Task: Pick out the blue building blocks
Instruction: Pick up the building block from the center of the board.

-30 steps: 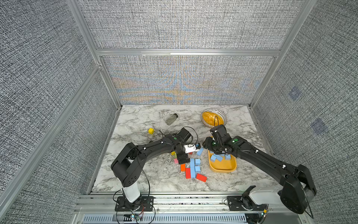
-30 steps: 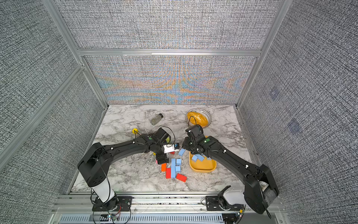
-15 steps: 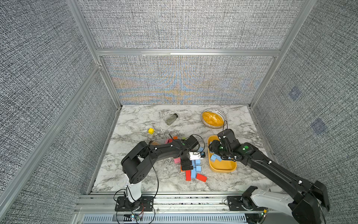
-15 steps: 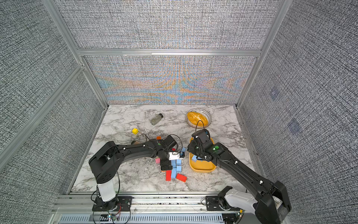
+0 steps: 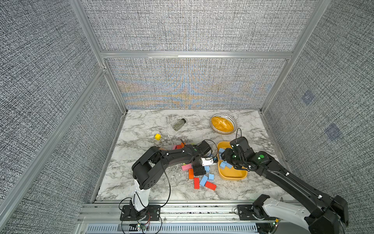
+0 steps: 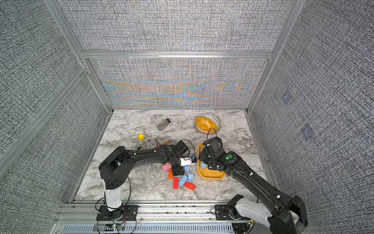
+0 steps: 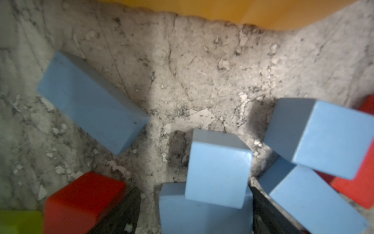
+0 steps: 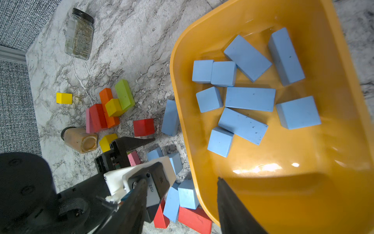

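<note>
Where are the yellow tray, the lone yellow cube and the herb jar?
yellow tray (image 8: 175, 68): right wrist view, on its rim.
lone yellow cube (image 5: 158, 136): in a top view, on its top face.
herb jar (image 5: 179, 124): in a top view, on its glass body.

The marble table (image 5: 141, 129) is seen in both top views from high above its front edge, looking down and toward the back wall, so the whole tabletop is taken in. The left wrist view is set very close over the tabletop, upon blue building blocks (image 7: 218, 168) beside the yellow tray (image 7: 222, 8). The right wrist view is held higher, over the tray, facing the back left corner. The blocks at the tray's left side are shared by all views.
</note>
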Robot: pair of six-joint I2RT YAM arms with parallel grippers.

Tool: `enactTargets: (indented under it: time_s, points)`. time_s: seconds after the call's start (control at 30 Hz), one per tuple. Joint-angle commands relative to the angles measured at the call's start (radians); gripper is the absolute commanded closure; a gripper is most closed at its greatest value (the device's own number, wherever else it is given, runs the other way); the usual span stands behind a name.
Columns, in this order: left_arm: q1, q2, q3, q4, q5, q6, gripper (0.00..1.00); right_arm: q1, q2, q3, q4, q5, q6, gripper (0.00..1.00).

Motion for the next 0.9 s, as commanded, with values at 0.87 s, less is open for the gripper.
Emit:
enactTargets:
  time_s: [0.87]
  points:
    - [0.164,-0.592,-0.367,0.258,0.497,0.15,0.46,0.083,-0.022,-0.121,0.456,-0.356,-0.114,0.52]
